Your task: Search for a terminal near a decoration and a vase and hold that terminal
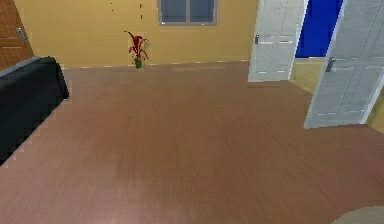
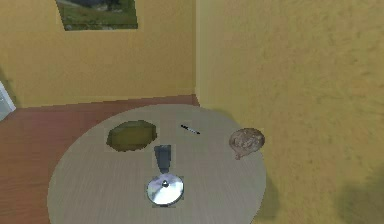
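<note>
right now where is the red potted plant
In the forward view's upper left, the red potted plant stands at the foot of the yellow far wall, just left of the window.

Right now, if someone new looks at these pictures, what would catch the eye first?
On the arm side view's round pale table lie a green-brown dish, a brownish round thing and a shiny silver disc. In the forward view, a red plant stands by the far yellow wall, and white doors stand open at the right.
</note>
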